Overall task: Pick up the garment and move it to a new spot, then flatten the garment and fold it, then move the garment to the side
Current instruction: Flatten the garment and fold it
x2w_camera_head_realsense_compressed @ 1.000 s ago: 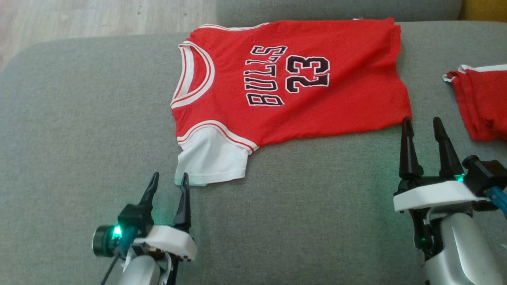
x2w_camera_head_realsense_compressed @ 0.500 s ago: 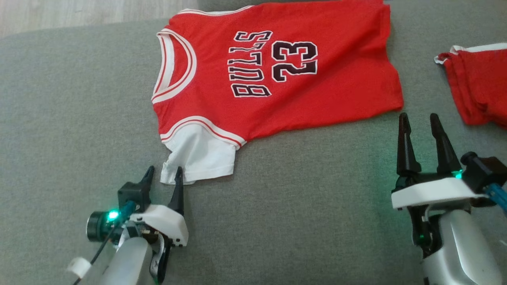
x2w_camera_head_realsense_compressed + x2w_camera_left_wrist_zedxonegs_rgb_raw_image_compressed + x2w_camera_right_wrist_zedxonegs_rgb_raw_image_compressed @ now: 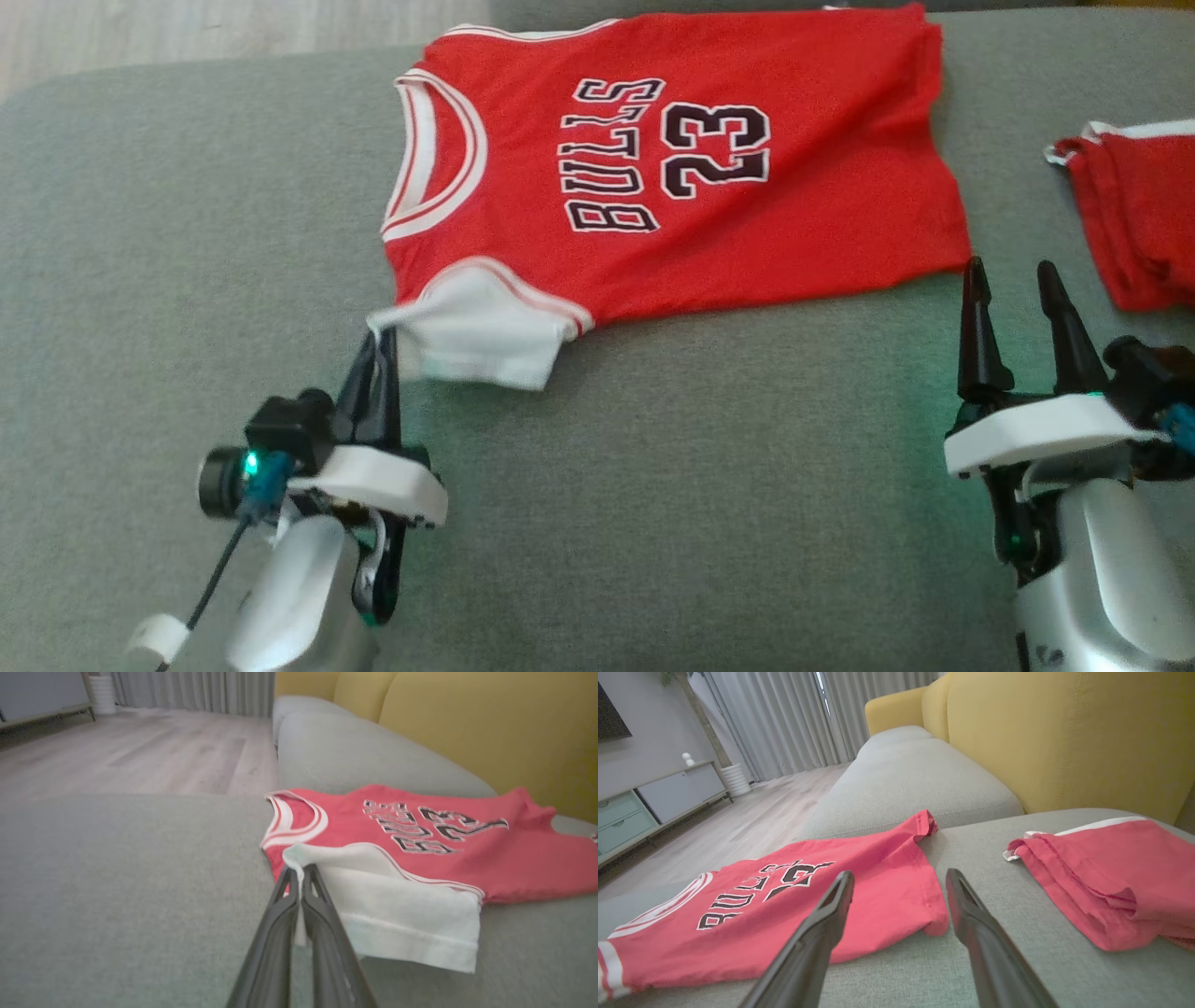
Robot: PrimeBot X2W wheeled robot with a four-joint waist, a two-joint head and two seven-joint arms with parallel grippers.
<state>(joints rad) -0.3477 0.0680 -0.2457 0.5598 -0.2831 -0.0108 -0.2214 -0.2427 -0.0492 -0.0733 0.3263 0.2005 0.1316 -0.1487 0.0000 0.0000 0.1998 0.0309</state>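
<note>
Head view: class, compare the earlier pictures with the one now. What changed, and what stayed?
The left gripper closed on the corner of the white sleeve and lifted it, bunching the sleeve. The right gripper stayed open by the hem of the jersey; the folded red garment stayed put.

The right tool (image 3: 899, 874), jaws apart, points at the hem of the red jersey (image 3: 752, 919).

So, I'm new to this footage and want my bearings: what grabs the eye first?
A red jersey lies spread on the grey sofa, black lettering up. At its near left corner the left gripper is shut on the white sleeve; the right gripper stands open at the jersey's other end.
</note>
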